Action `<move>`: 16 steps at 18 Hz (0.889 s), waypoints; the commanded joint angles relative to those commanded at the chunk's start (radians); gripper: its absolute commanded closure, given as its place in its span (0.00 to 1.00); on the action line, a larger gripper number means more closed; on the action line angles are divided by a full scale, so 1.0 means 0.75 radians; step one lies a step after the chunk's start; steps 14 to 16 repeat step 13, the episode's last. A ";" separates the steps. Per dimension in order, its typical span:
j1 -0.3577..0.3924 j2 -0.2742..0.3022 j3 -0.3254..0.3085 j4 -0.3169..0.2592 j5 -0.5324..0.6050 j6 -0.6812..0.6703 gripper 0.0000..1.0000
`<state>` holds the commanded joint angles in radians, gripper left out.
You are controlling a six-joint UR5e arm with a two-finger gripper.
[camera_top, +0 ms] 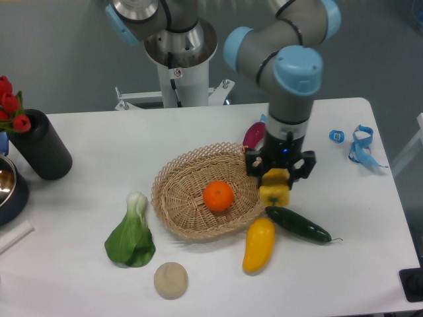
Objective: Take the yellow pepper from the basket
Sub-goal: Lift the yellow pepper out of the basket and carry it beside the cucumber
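The yellow pepper (pixel 274 191) hangs in the air just right of the basket (pixel 178 198), with my gripper (pixel 277 179) shut on it from above. It is outside the basket's rim, above the green cucumber (pixel 298 224). The tan wicker basket sits in the middle of the white table and holds only an orange (pixel 218 196). The arm reaches down from the upper right.
A smooth yellow mango-shaped fruit (pixel 258 244) lies in front of the basket. A bok choy (pixel 131 234) and a beige round lump (pixel 171 280) lie at front left. A purple vegetable (pixel 254 135) is behind the basket. A black vase (pixel 41 146) with red tulips stands far left; blue ribbons (pixel 360 146) lie right.
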<state>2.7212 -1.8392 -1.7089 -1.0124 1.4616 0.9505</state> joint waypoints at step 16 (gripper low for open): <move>0.049 -0.039 0.051 -0.074 0.129 0.375 0.80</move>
